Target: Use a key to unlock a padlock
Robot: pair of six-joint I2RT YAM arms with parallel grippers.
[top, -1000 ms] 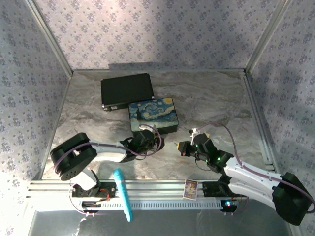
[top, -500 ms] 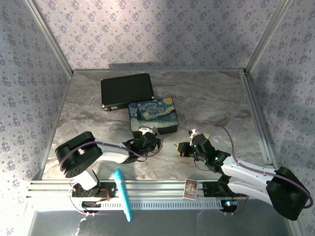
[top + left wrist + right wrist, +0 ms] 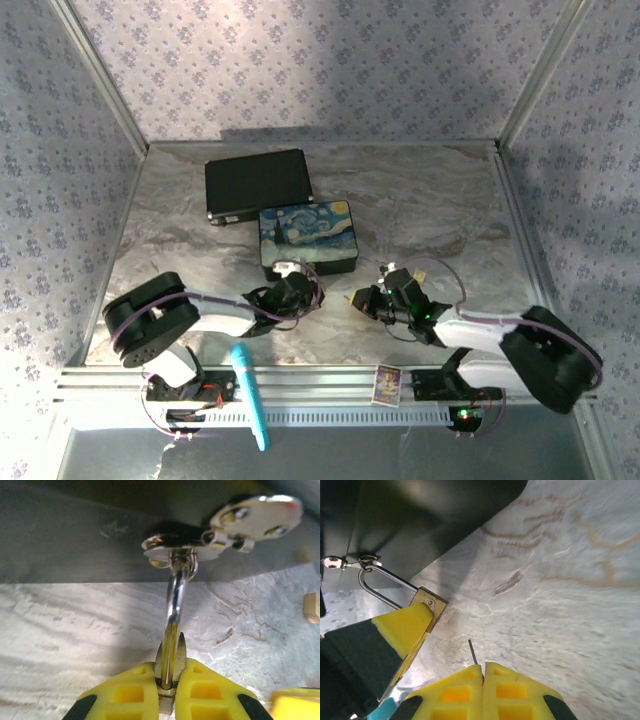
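- Left end effector [image 3: 170, 674] is clenched on the padlock [image 3: 429, 601] — its yellow fingers [image 3: 127, 690] pinch the brass body from both sides.
- The silver shackle [image 3: 174, 605] runs out of that grip and is threaded through the metal hasp [image 3: 182, 545] on the near wall of the painted box [image 3: 308, 235], so the lock hangs off the front of the box.
- Right end effector [image 3: 483, 669] is clamped tight too, grasping the key [image 3: 471, 652]. Just a thin sliver of blade pokes out past the closed pads.
- The key tip and the lock body are near each other but apart, with bare marbled bench [image 3: 430, 200] between them.
- From above, the two end effectors sit close together just near of the box, the left one at the hasp and the right one a bit to its right.
- A little tan cube [image 3: 311, 607] sits on the bench off to the right of the lock.
- Farther out, a black case [image 3: 255, 183] lies just beside the box's far-left corner.
- At the near edge, a teal tool [image 3: 250, 395] lies across the rail, with a small card [image 3: 387, 383] to its right.
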